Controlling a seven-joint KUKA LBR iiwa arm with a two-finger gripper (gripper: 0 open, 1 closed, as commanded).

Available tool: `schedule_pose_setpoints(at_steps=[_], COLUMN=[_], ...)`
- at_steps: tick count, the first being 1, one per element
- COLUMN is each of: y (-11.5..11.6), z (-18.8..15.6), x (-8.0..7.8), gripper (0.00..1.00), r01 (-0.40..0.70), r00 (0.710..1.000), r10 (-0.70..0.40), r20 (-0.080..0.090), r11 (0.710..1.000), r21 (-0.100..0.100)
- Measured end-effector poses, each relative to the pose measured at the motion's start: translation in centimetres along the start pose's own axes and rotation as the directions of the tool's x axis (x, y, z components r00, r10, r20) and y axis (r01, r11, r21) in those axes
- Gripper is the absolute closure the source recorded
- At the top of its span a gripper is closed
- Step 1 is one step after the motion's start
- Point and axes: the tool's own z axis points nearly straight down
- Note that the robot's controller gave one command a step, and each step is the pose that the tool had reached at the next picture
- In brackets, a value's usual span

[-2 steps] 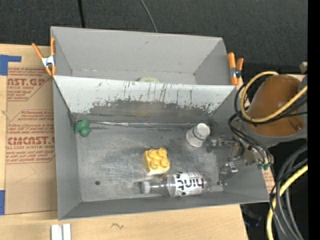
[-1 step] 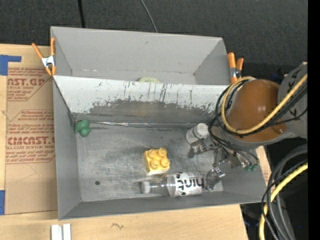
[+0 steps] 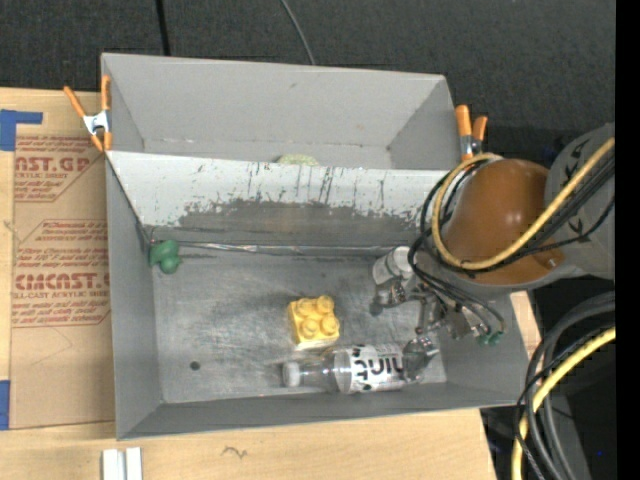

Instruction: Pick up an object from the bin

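Gripper (image 3: 416, 334) at the right end of the clear bottle (image 3: 345, 372) (yellow brick (image 3: 314, 320) beside), perhaps touching; opening and hold indiscernible.

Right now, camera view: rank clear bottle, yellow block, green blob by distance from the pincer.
1. Clear bottle, lying along the near wall, right by the pincer.
2. Yellow studded block, mid-floor.
3. Green blob, view's far left, by the back wall.

A robotics lab bench. A cabled industrial arm (image 3: 585, 238) with an orange wrist cover (image 3: 495, 213) rises right of the claw (image 3: 418, 320); around it, a scuffed grey metal bin (image 3: 135, 268) on a pale wooden tabletop (image 3: 300, 446).
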Motion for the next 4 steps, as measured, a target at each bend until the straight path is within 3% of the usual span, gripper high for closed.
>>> schedule_pose_setpoints(at_steps=[1, 2, 4], y=[2.5, 3.5, 3.5], z=[4.5, 6.4, 6.0], x=[-0.5, -1.0, -1.0], gripper=[0.0, 1.0, 1.0], r01=[0.269, 0.376, 0.376], r00=[0.963, 0.926, 0.927], r10=[-0.269, -0.376, -0.376], r20=[0.005, 0.014, 0.011], r11=[0.963, 0.926, 0.927], r21=[0.006, 0.01, 0.007])
